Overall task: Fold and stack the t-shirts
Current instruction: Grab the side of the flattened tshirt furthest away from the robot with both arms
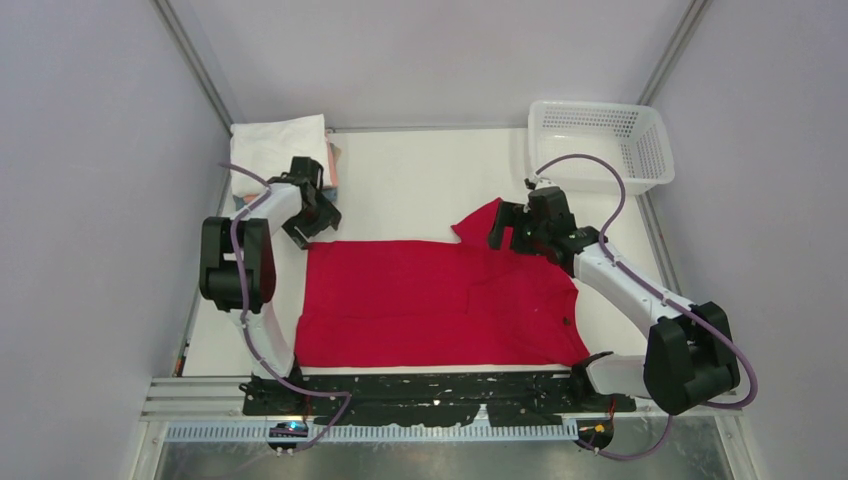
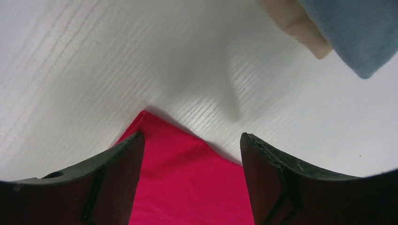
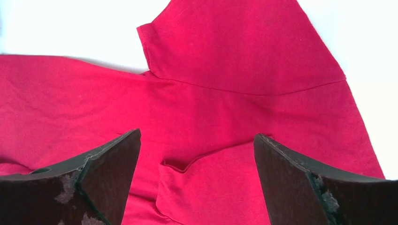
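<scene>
A bright red t-shirt [image 1: 440, 300] lies spread flat across the middle of the table, one sleeve [image 1: 482, 222] pointing to the back. My left gripper [image 1: 318, 228] is at its back left corner. In the left wrist view that red corner [image 2: 187, 178] lies between the jaws of the left gripper [image 2: 192, 136], which stand open. My right gripper [image 1: 505, 228] hovers open over the shirt by the sleeve; in the right wrist view a small fold of red cloth [image 3: 187, 173] lies below the right gripper [image 3: 197, 134]. A stack of folded t-shirts [image 1: 278, 145], white on top, sits at the back left.
A white mesh basket [image 1: 598, 105] stands at the back right corner. In the left wrist view the teal blue shirt [image 2: 361, 28] and the tan shirt [image 2: 300, 23] of the stack show just beyond the fingers. Grey walls close in on both sides.
</scene>
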You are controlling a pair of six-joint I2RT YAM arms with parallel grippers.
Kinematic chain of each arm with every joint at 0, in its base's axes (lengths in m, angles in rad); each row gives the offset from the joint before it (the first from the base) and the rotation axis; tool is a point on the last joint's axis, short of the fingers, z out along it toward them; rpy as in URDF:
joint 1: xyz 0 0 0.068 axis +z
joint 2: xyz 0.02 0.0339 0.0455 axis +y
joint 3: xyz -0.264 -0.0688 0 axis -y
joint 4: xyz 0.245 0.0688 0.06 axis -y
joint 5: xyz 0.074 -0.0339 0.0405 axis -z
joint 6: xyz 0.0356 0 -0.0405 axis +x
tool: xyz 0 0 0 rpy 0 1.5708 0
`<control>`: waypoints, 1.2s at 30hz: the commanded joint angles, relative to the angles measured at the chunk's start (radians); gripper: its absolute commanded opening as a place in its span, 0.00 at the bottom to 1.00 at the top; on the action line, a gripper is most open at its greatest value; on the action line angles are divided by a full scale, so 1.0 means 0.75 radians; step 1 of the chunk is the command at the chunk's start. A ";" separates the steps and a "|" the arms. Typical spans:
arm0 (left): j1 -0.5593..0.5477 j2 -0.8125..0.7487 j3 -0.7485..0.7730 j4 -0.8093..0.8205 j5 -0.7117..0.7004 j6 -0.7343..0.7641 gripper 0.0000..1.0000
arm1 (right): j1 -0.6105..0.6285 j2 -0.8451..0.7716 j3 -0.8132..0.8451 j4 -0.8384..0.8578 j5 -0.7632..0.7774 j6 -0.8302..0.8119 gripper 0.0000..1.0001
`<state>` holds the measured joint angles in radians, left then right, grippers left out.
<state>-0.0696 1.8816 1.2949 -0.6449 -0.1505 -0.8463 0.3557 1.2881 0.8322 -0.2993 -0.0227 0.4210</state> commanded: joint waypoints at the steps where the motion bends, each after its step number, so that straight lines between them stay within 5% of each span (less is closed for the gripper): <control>1: 0.000 -0.051 0.023 -0.062 -0.114 -0.133 0.76 | -0.006 -0.003 0.002 0.070 -0.037 -0.011 0.95; 24: -0.028 -0.036 0.060 -0.135 -0.188 -0.175 0.73 | -0.016 0.196 -0.204 0.187 -0.105 0.041 0.95; 36: -0.044 -0.018 0.094 -0.137 -0.143 -0.181 0.74 | -0.188 0.290 -0.224 0.174 -0.185 0.159 0.95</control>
<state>-0.0906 1.8812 1.3201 -0.7425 -0.2604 -0.9661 0.2504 1.4612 0.6899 -0.1154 -0.1658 0.5114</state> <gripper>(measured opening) 0.735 0.951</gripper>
